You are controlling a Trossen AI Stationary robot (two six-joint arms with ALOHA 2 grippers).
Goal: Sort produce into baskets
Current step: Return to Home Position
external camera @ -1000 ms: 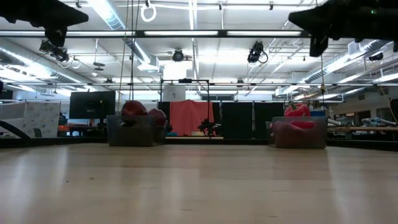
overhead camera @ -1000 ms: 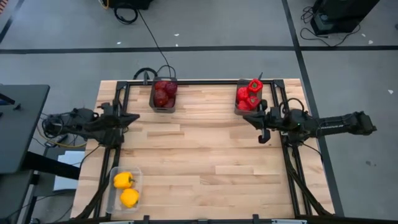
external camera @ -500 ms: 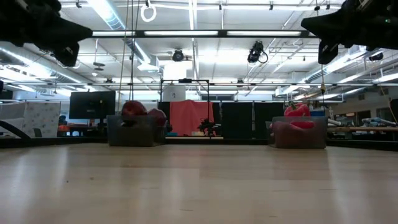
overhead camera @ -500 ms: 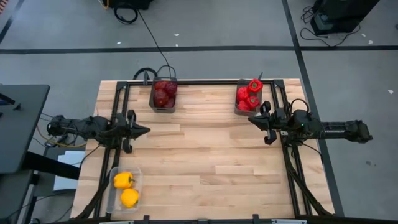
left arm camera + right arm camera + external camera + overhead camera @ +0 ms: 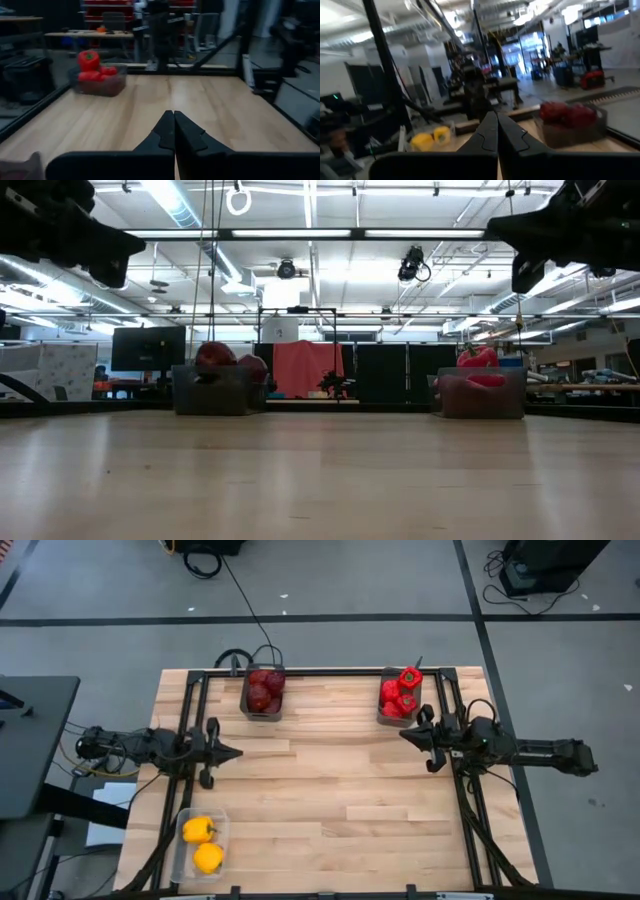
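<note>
Hovering empty, fingers pressed together, my left gripper [image 5: 232, 751] hangs at 9 o'clock, my right gripper [image 5: 405, 734] at 3. The maroon fruits [image 5: 263, 690] are binned at 11, red peppers [image 5: 400, 695] at 1, yellow peppers [image 5: 203, 843] at 7. Folding home, my right gripper could clip the heaped red peppers nearby.

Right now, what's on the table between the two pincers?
Nothing. In the high view, only bare wooden table lies between the left pincer and the right pincer. Both pincers are shut.
</note>
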